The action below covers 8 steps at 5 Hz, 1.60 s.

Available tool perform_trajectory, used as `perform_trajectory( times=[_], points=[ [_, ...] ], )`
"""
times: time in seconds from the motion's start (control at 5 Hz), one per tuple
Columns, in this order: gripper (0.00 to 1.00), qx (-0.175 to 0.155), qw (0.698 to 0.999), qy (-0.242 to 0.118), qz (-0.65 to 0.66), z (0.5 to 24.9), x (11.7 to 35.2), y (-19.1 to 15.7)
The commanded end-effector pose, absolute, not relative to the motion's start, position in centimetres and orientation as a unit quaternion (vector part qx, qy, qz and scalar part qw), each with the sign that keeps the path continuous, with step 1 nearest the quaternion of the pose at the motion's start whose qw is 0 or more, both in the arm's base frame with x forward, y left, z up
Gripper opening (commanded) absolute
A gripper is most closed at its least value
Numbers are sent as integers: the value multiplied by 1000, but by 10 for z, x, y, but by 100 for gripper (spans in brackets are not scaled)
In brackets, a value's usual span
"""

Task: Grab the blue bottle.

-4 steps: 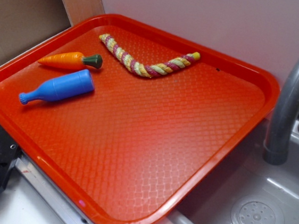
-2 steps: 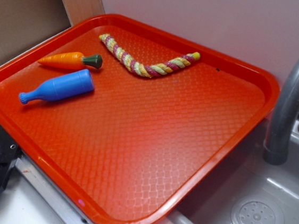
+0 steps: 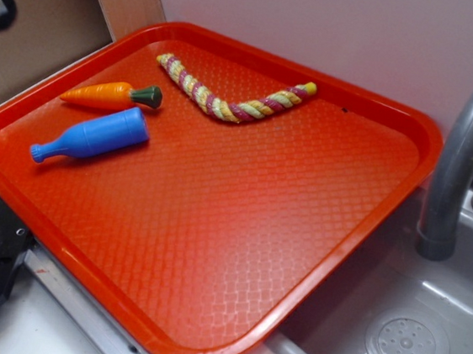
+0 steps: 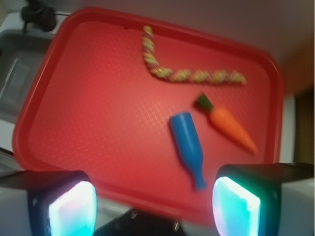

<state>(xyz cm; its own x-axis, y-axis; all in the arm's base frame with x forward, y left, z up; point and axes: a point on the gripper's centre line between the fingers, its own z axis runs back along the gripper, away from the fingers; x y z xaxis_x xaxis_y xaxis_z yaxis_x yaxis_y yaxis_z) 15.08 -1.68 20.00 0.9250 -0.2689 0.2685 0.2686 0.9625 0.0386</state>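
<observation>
Arm part has entered exterior view's top-left corner; blue bottle (image 3: 91, 137) lies unmoved on tray (image 3: 302, 192), near-left (beside carrot (image 3: 110, 93)). Only wrist view shows gripper (image 4: 152, 204), jaws apart.

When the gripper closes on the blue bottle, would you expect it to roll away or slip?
The blue bottle lies on its side on the red tray; being round, it would probably roll if nudged across its length. Its smooth, plastic-looking surface may slip between the pads. It looks rigid and light, so it should not deform.
</observation>
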Motion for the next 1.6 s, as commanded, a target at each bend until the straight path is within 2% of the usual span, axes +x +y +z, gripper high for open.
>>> perform_trajectory(
  times=[0.0,0.4,0.6,1.0,1.2,1.4],
  points=[
    [100,-28,982,-101,-157,146,172,-2],
    [100,27,987,-55,-149,102,177,17],
    [100,39,986,-36,-155,82,178,24],
    [100,86,980,9,-181,44,173,34],
    [100,102,978,26,-180,32,173,40],
    [100,103,977,38,-182,21,174,43]
  ],
)
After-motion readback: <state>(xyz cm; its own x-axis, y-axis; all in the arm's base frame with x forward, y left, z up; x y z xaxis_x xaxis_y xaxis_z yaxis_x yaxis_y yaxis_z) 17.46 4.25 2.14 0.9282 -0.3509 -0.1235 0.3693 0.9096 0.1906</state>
